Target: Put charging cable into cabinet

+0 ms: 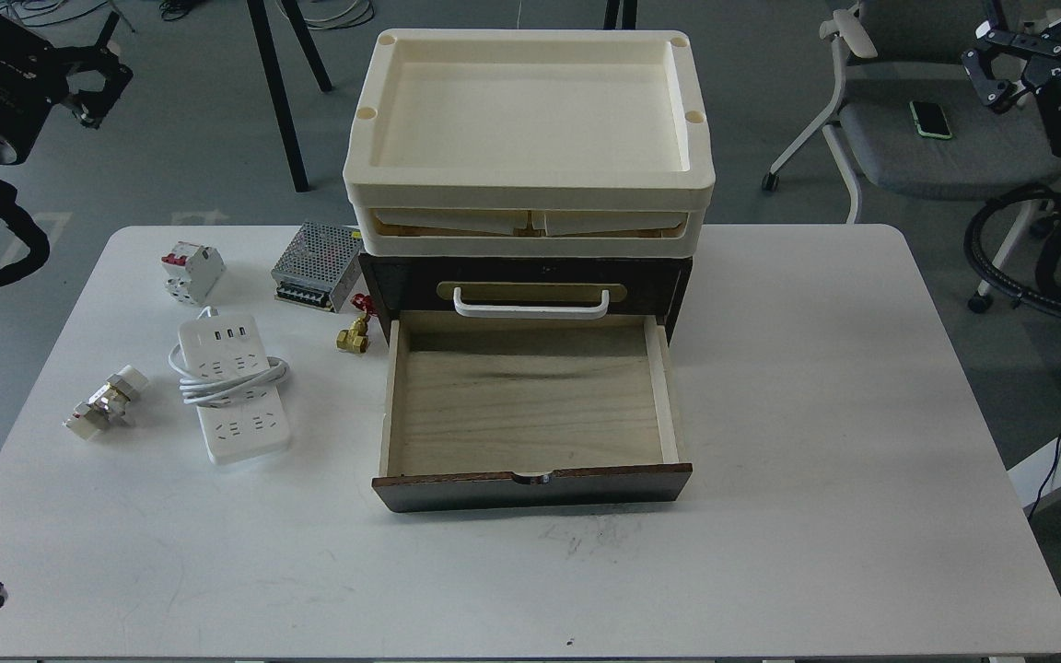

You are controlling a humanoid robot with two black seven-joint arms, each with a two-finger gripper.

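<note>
The cabinet [530,285] is small and dark brown. It stands at the back of the white table [816,442]. Its bottom drawer [530,405] is pulled all the way out toward the front. The inside of the drawer is pale wood, and nothing lies in it. Above the open drawer is another drawer front with a white bar handle [530,304].

Two cream trays [530,129] are stacked on top of the cabinet. The top tray has nothing in it. The tray under it shows only a thin slot, and what is inside cannot be made out.

The charging cable [233,387] lies flat on the table, left of the cabinet. It is a long white strip with sockets, and a white cord is wrapped around its middle. It does not touch the cabinet.

Also left of the cabinet are a metal box with holes [317,267], a small brass part [353,335], a white switch block with red switches [192,272] and a small silver and white part [107,402].

The left gripper [93,83] hangs in the air far left of the cabinet. The right gripper [1000,64] hangs far right of it. Neither has hold of anything. The jaws look dark and small, so I cannot tell how far open they are. Each arm has white writing on it, but it is too blurry to read.

A green phone [930,119] lies on a grey chair [926,147] behind the table, right of the cabinet.
</note>
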